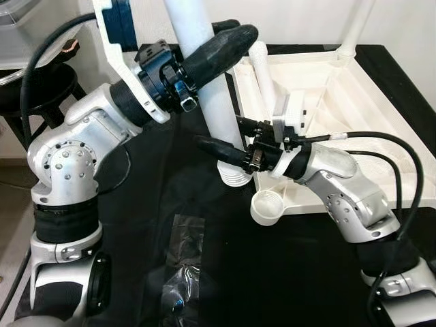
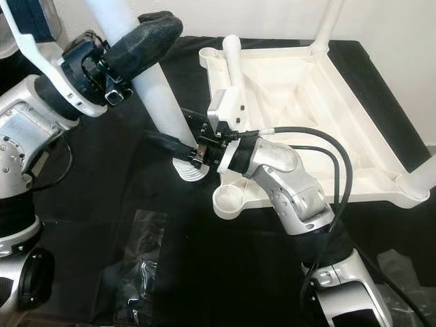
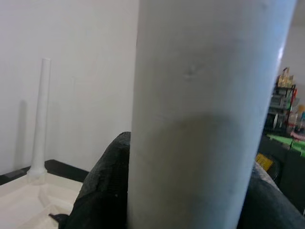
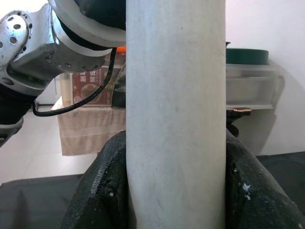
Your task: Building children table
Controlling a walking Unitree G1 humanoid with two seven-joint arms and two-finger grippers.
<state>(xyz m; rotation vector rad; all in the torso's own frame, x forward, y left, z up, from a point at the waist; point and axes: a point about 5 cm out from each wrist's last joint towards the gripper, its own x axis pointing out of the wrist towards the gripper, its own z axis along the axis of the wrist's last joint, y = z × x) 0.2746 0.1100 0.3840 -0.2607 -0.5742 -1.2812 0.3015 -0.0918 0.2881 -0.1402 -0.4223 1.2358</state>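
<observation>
2 grippers clamped on 1 white table leg (image 1: 216, 102): left gripper (image 1: 221, 42) pinching high up, right gripper (image 1: 219, 151) pinching just above threaded end. Beside right gripper, upturned white tabletop (image 1: 371, 129) on black cloth (image 1: 272, 272), empty corner socket (image 1: 268, 206) nearest.

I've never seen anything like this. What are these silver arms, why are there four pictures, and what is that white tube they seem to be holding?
This is a humanoid robot with two silver arms. The two wide pictures come from cameras in its head, looking down; the two close-ups come from cameras on its wrists. Both grippers clamp one white table leg: the left gripper high up, the right gripper near its threaded lower end. Beside it, on a black cloth, lies the white tabletop upside down, with an open corner socket. A clear plastic bag lies nearer the robot.
</observation>
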